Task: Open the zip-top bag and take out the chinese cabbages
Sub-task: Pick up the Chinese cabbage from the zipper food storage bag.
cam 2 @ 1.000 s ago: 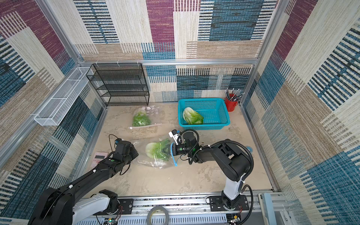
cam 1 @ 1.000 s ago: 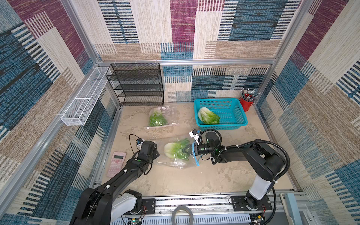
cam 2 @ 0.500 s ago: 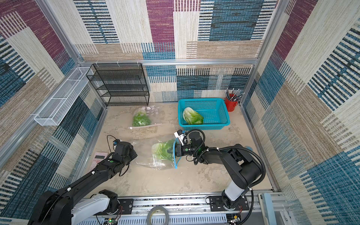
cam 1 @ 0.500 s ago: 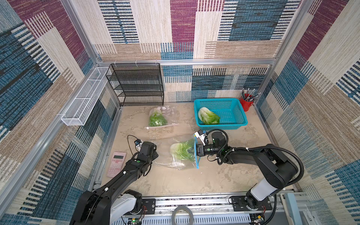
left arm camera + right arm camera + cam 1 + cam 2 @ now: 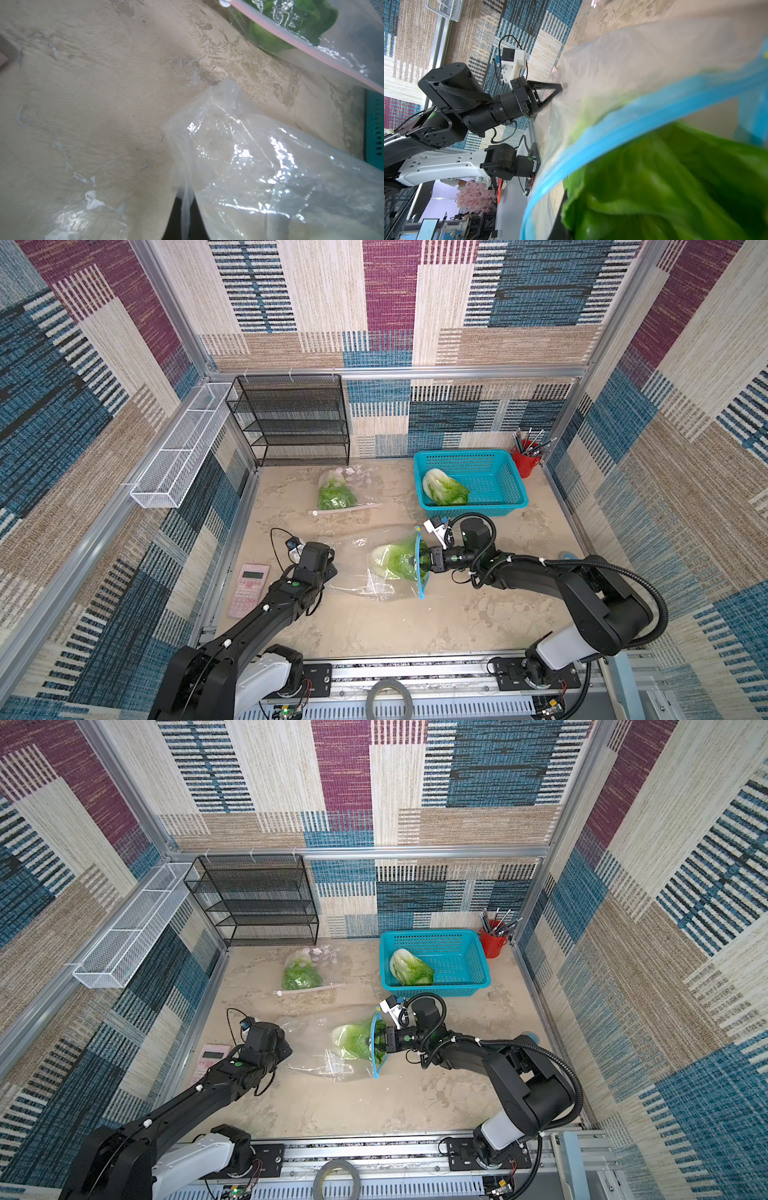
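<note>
Three chinese cabbages are in view, and two clear zip-top bags. The basket cabbage point(image 5: 444, 489) lies in the one blue basket point(image 5: 457, 454) at the back right. The rear cabbage point(image 5: 334, 495) is sealed inside the rear bag point(image 5: 359, 483), which has a pink zip strip. The front cabbage point(image 5: 395, 562) sits in the front bag point(image 5: 357, 576) at mid-table, its leaves at the open blue-zipped mouth.

The right gripper point(image 5: 422, 562) reaches through that mouth, its jaws closed tight on the front cabbage's leaves. Its fingertips are buried among the leaves and behind the blue strip. The left gripper point(image 5: 559, 86) pinches the front bag's far end, jaws fully closed on the film.

In the right wrist view the leaves are blurred. One pink calculator point(image 5: 249, 589) lies partly behind the left arm.
</note>
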